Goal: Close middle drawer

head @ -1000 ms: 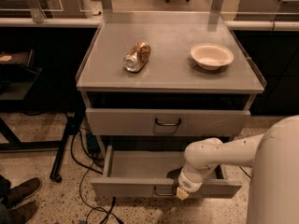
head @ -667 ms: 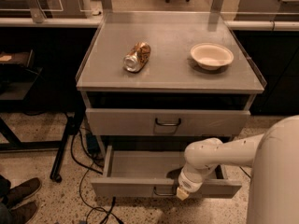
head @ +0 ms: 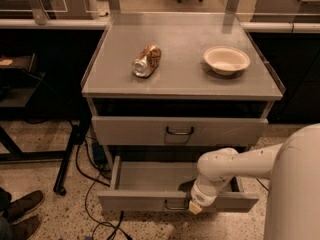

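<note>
The middle drawer (head: 150,179) is pulled well out below the top drawer. It is wide, shallow and grey, and it looks empty inside. Its low front panel carries a small curved metal handle (head: 175,204) at the centre. My gripper (head: 196,207) hangs on the end of the white arm (head: 225,166), which reaches in from the right. The gripper sits in front of the drawer's front panel, just right of the handle.
The taller top drawer (head: 177,130) with a darker handle stands slightly out. On the cabinet top (head: 182,79) lie a crushed can (head: 146,60) and a white bowl (head: 226,59). Cables (head: 95,184) and a stand leg lie on the floor at left. A person's shoes (head: 20,214) are at bottom left.
</note>
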